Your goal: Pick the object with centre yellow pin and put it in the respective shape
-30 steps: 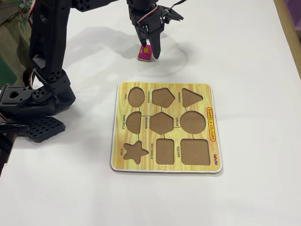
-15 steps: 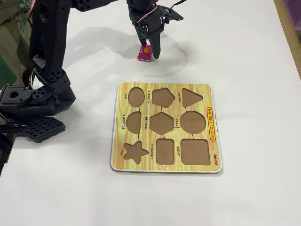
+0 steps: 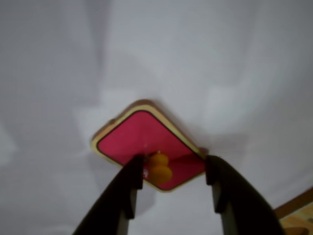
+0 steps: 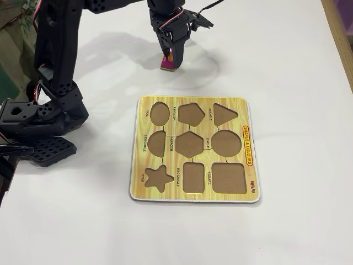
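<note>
The likeliest failure is a slipped grasp: the yellow knob is small and round, and it sits nearer the left finger in the wrist view than the right, so closing may nudge the magenta piece sideways or pinch it askew. The pincer stands part-open, straddling the knob, holding nothing. The piece lies flat on the white worktop, directly under the fingertips, well apart from the shape board and its rectangle cut-out.

Pink piece — lying flat; rectangle cut-out empty.
</note>
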